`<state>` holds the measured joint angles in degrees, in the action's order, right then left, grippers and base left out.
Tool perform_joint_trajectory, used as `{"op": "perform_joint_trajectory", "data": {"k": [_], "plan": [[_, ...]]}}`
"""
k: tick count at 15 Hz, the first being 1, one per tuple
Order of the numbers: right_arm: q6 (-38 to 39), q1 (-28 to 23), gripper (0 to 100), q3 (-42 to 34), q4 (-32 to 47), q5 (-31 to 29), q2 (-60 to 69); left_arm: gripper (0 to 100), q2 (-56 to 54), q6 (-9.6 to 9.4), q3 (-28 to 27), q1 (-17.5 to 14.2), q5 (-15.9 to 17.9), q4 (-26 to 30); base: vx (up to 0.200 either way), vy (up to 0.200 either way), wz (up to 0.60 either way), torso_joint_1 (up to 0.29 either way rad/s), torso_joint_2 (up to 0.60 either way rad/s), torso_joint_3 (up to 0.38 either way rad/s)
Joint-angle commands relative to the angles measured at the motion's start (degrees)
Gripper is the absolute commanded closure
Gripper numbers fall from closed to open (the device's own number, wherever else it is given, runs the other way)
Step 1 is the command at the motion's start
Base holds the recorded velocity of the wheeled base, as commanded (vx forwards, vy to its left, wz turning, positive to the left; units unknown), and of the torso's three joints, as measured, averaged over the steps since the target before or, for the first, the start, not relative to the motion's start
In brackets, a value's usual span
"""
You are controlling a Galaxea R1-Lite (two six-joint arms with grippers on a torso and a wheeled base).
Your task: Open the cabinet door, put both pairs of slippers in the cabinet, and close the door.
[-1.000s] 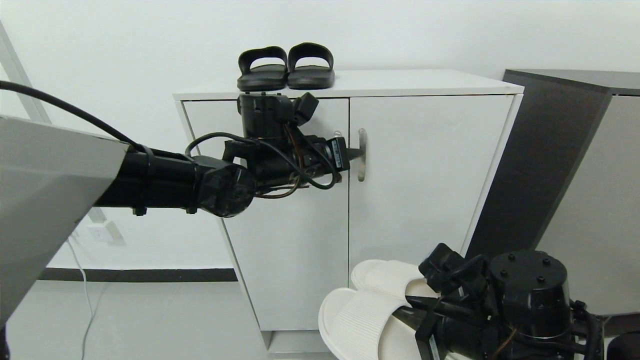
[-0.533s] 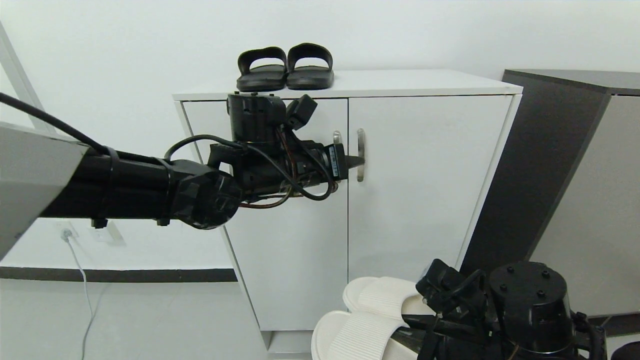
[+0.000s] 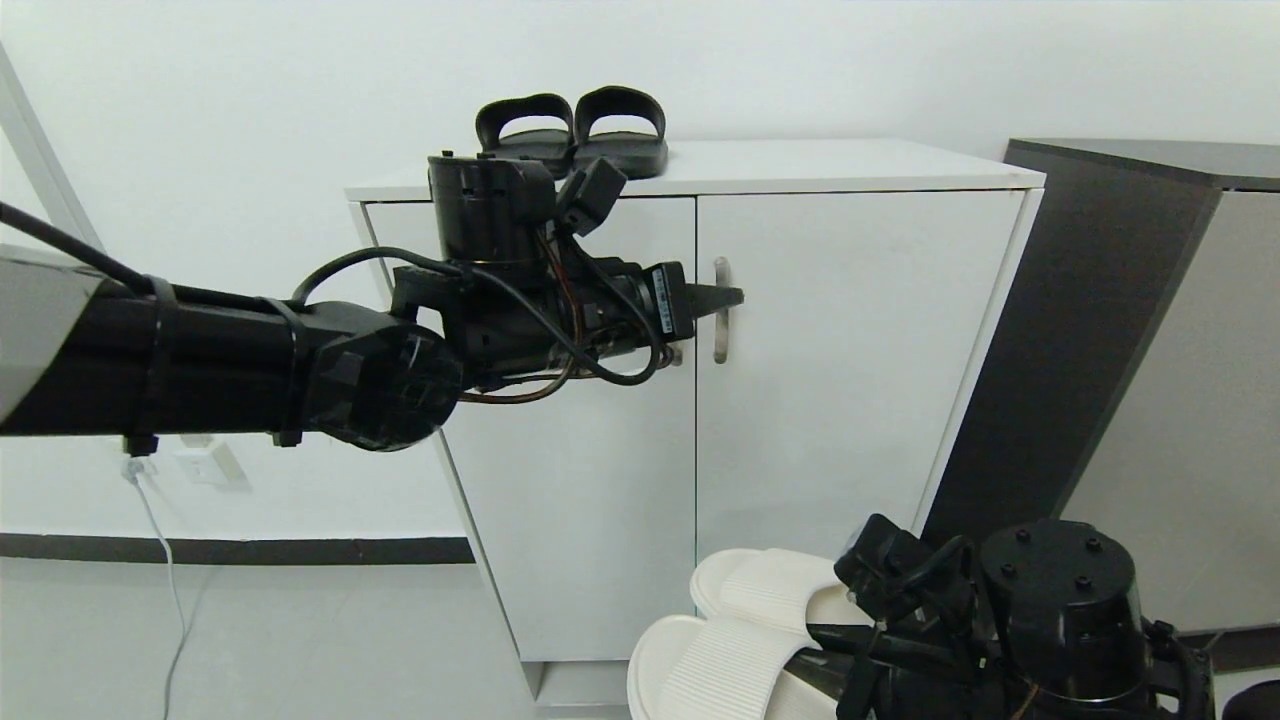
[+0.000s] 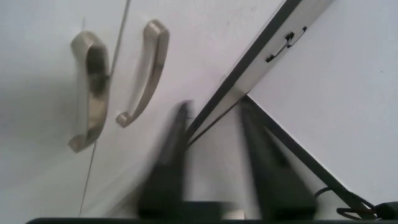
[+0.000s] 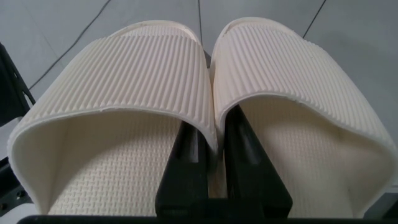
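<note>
The white cabinet (image 3: 840, 400) stands against the wall with both doors shut. A black pair of slippers (image 3: 572, 125) rests on its top. My left gripper (image 3: 732, 296) hovers just in front of the upper part of the right door's metal handle (image 3: 720, 335). In the left wrist view its fingers (image 4: 165, 168) stand open, with nothing between them, beside the two handles (image 4: 146, 71). Low in front of the cabinet, my right gripper (image 5: 211, 155) is shut on the touching inner edges of the white pair of slippers (image 3: 730, 620), which it holds side by side.
A dark grey unit (image 3: 1100, 350) stands tight against the cabinet's right side. A wall socket (image 3: 215, 462) with a hanging cable is at the lower left. Open floor lies left of the cabinet.
My left gripper has risen from the middle of the right door's handle to near its top, and the arm has lifted. The white slippers have sunk slightly. The doors stayed shut.
</note>
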<state>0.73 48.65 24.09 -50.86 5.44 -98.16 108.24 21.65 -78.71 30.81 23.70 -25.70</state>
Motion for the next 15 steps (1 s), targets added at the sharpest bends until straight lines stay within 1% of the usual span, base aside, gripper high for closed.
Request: {"op": "perform_joint_trajectory", "data": {"k": [1, 4, 8, 10, 15], "plan": [[-0.03, 0.04, 100, -0.01, -0.03, 0.01, -0.10, 0, 0.57, 0.06, -0.83, -0.13, 0.03, 0.03, 0.000, 0.000, 0.00, 0.000, 0.00, 0.000], [-0.03, 0.04, 100, -0.01, -0.03, 0.01, -0.10, 0, 2.06, 0.06, -2.23, -0.57, -0.06, 0.03, 0.000, 0.000, 0.00, 0.000, 0.00, 0.000], [-0.12, 0.04, 100, -0.01, -0.03, 0.01, -0.10, 0, 5.49, 0.32, -5.66, -0.57, 0.03, 0.03, 0.000, 0.000, 0.00, 0.000, 0.00, 0.000], [-0.12, 0.04, 100, -0.01, -0.03, 0.01, -0.10, 0, 7.07, 1.29, -7.77, -0.40, 0.03, 0.12, 0.000, 0.000, 0.00, 0.000, 0.00, 0.000], [-0.12, 0.04, 100, -0.09, -0.03, 0.01, -0.10, 0, 9.80, 1.38, -10.23, -0.13, 0.03, 0.12, 0.000, 0.000, 0.00, 0.000, 0.00, 0.000]]}}
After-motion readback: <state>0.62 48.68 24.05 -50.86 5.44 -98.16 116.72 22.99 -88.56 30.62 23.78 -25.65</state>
